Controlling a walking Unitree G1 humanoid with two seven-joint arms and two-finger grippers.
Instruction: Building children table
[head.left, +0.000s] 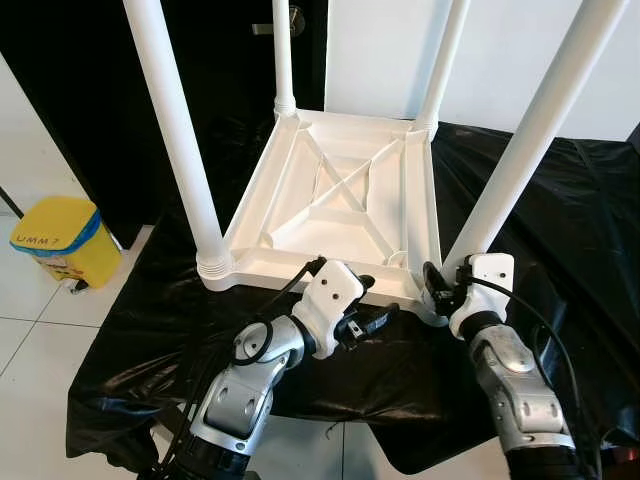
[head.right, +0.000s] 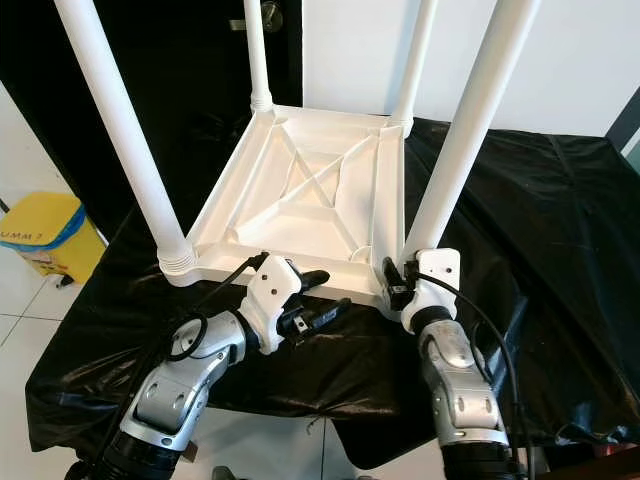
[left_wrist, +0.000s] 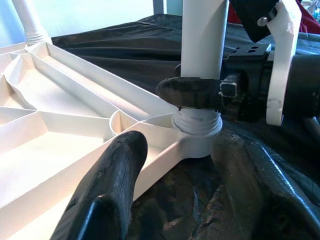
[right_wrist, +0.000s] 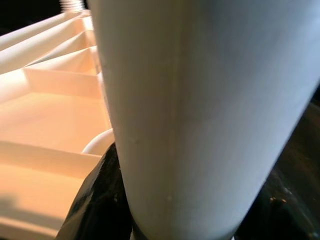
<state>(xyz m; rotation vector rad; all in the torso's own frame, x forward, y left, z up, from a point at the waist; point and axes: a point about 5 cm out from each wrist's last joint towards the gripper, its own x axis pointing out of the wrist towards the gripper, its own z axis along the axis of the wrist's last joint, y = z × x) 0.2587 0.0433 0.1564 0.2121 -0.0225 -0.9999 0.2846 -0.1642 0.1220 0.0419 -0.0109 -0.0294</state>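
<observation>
Black sheet (rumpled) over white floor

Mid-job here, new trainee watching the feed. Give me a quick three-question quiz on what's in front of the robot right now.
1. True or false: the white table lies upside down on the black sheet.
2. How many legs stand in its corner sockets?
3. Which gripper is clamped on a leg? A) left gripper B) right gripper C) both

Key:
1. True.
2. Four.
3. B, around the near right leg just above its threaded base; the left is open beside that corner.
</observation>
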